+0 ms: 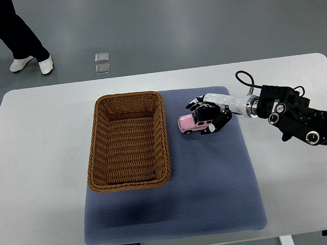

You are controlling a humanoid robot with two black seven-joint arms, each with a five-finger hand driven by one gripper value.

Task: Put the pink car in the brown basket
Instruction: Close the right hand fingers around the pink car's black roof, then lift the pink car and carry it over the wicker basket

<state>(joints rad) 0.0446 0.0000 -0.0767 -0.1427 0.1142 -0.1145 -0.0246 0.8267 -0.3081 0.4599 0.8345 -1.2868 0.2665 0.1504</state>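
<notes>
**Pink car under right hand, basket not yet reached**

Pink die-cast body, dark windows and dark wheels: the pink car (pixel 192 122) stands upright on its wheels on the blue-grey mat (pixel 211 191), at about 1 o'clock from the mat's centre. Its long axis runs roughly 3 to 9 o'clock, tilted slightly. Which end is the front cannot be told with certainty.

The right hand (pixel 208 116) enters from the 3 o'clock edge and lies over the car's 3 o'clock end. Black fingers (pixel 194 104) curl above the car on the 12 o'clock side, and a lower digit sits against its 6 o'clock side near the rear wheel. The fingers appear closed around the car's end, pinching it, though the exact contact is partly hidden by the hand itself. The car appears to rest on the mat, not lifted.

The brown basket (pixel 125 101), woven wicker, rectangular and empty, lies at 9 o'clock from the car, near it but apart, a strip of mat between. Its long axis runs 12 to 6 o'clock.

Judgement: the coming move is a lift and a carry toward 9 o'clock, clearing the basket's near rim. The left hand is not visible; the right is the only one placed to act.

The desk (pixel 39 162) is white. A person's legs show on the floor at 11 o'clock.
</notes>
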